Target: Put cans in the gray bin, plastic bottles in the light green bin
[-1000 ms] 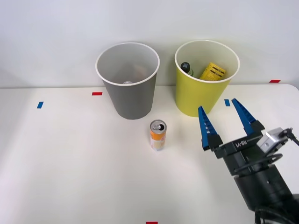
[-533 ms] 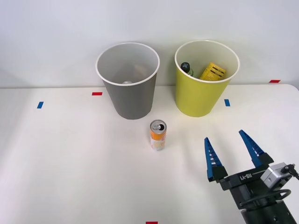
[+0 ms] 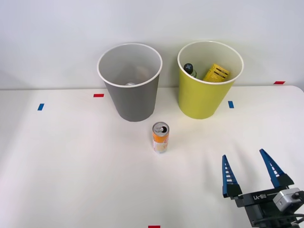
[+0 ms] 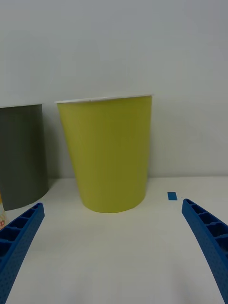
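An orange-and-white can (image 3: 160,137) stands upright on the white table, just in front of the gray bin (image 3: 129,81). A silver can top shows inside that bin. The light green bin (image 3: 209,79) to its right holds a clear bottle with a dark cap (image 3: 190,69) and a yellow ribbed container (image 3: 216,72). My right gripper (image 3: 247,161) is open and empty near the table's front right, well apart from the can. In the wrist view the light green bin (image 4: 107,152) stands straight ahead between the blue fingers (image 4: 19,237), with the gray bin (image 4: 20,154) beside it.
Small red and blue tape marks (image 3: 98,95) dot the table (image 3: 71,166), one blue mark (image 3: 231,104) beside the light green bin. A pale wall rises right behind both bins.
My right gripper has drawn back from beside the light green bin toward the front right of the table, staying open. The can and both bins have not moved.
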Motion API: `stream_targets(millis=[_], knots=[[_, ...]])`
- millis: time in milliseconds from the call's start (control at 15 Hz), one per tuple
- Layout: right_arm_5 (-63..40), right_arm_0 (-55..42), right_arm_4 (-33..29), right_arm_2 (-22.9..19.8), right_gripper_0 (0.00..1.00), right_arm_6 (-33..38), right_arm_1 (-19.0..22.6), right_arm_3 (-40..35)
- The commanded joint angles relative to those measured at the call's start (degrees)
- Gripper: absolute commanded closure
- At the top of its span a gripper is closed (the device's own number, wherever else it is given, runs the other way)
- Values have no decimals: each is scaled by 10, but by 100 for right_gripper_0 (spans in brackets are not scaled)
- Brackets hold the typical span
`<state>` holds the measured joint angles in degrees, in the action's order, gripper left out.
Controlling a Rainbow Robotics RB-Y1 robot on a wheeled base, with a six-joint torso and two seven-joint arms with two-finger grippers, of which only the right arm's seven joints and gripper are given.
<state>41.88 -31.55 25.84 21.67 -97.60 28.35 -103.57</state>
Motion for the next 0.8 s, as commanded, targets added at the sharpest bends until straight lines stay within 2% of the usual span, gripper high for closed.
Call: stream_targets(millis=[67,267,400,533,800], knots=[[1,-45,-63,-43,0,5,-41,0],[1,-82,-129,-73,0,13,-98,0],[2,-91,-148,-85,0,21,-114,0],[1,-91,-146,-86,0,31,-99,0],[1,-101,-171,-80,0,130,-88,0]])
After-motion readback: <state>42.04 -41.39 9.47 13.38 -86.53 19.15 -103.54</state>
